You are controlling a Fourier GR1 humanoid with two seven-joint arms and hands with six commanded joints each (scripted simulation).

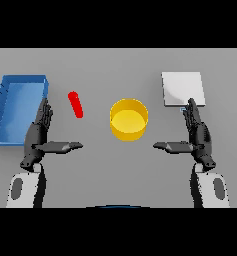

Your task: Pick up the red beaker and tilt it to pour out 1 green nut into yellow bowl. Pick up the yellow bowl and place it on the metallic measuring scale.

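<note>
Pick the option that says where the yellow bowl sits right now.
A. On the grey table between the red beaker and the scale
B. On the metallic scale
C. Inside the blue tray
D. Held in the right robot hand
A: the yellow bowl rests on the grey table, with the red beaker to its left and the metallic scale to its right, apart from both.

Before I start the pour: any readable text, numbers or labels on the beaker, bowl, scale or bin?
None can be read.
Red beaker: plain, no marking.
Yellow bowl: plain.
Metallic measuring scale: blank top; a small bluish mark at its near edge, too small to read.
Blue bin: no label.
Left hand and right hand: no signs.
</note>
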